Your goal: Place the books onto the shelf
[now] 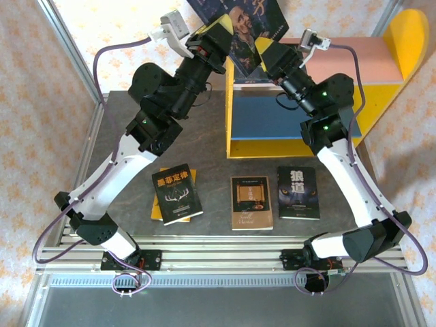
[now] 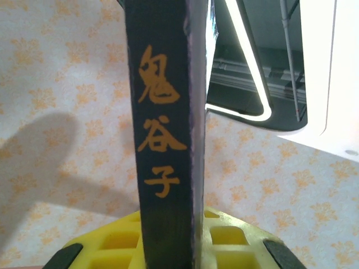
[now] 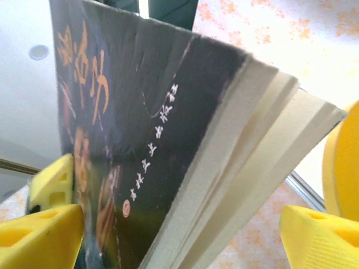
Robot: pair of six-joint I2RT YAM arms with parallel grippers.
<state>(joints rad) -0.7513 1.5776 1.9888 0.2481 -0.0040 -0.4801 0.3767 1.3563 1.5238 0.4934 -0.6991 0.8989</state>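
Left gripper (image 2: 168, 238): clamped on book (image 1: 248, 24)
Right gripper (image 3: 179, 230): apart, astride book
Place: above shelf (image 1: 405, 41) left end, worktop's far edge

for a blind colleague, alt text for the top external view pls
A dark portrait book is held up near the two-tier shelf: left gripper clamped on it, right gripper open around it. On the table: black book atop yellow book, brown book, wolf book.

Orange 鬼谷子 runs down the spine of the dark portrait book (image 2: 165, 140). Yellow 墨菲定律 on the black book (image 1: 177, 194). 狼道 on the wolf-face book (image 1: 298, 193) (the title on the brown book (image 1: 251, 202) is too small to read).
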